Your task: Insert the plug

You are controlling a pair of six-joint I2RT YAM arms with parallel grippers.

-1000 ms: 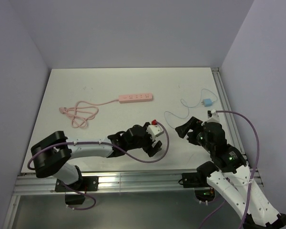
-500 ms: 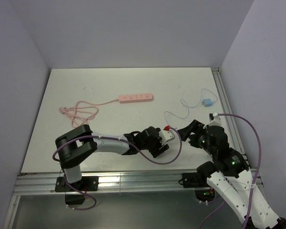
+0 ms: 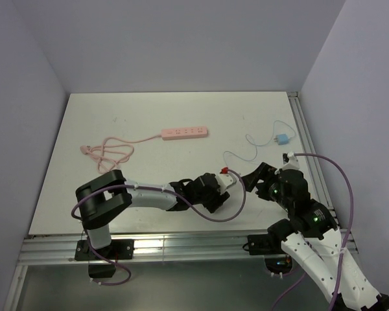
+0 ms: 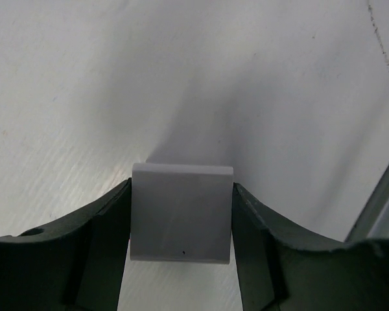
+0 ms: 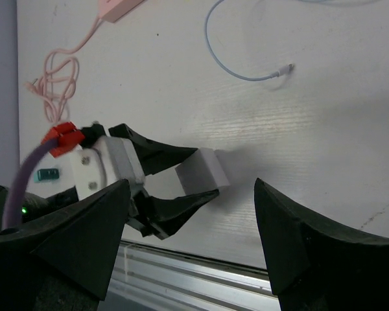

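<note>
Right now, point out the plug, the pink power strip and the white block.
plug (image 3: 282,139), top view, blue body.
pink power strip (image 3: 185,133), top view, middle of casing.
white block (image 4: 181,214), left wrist view, front face.

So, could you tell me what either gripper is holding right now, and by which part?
The left gripper pinches a small white block by its two opposite side faces; the right gripper is open and holds nothing.

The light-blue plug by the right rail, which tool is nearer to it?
Right. The right tool hangs just front-left of the plug; the left tool, closed around a pale block, sits farther left of it.
</note>
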